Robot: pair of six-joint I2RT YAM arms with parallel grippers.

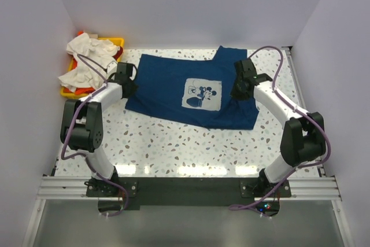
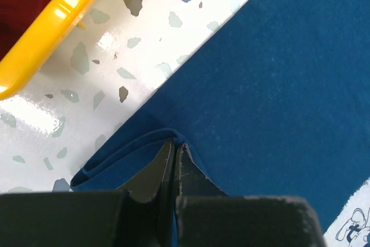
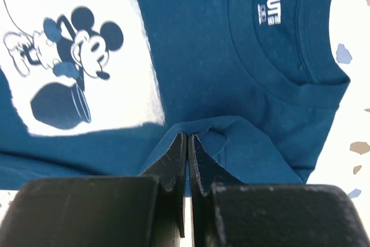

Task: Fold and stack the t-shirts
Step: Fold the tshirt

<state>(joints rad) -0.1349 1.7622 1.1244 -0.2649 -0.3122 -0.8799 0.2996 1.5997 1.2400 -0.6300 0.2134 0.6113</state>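
A: Which step was in hand?

B: The first fold, I judged. The dark navy blue soft-fabric t-shirt point(image 1: 167, 85) lay spread at the middle of the white speckled table point(image 1: 173, 143). Its pale square cartoon print point(image 1: 202, 95) faced up and its collar pointed towards three o'clock. No fold had been laid yet.

A: And the claws?

B: The left claw point(image 2: 175, 150) sat at the shirt's nine o'clock edge, its jaws pressed together with a ridge of navy cloth pinched between them. The right claw point(image 3: 188, 141) sat at the three o'clock end, just beside the ribbed round collar point(image 3: 289, 79). It was likewise clamped on a small pucker of fabric, with barely a slit between its tips.

A: What did the next move call for?

B: Probably both arms lifting together and carrying one side across the print. They would need even tension so the cloth didn't bunch. Each pinch looked shallow, so a slip seemed possible.

A: And the rest of the laundry?

B: The crumpled white and orange-red t-shirts point(image 1: 87, 59) were heaped in a shallow yellow plastic tray point(image 1: 118, 41) at ten o'clock, not yet folded.
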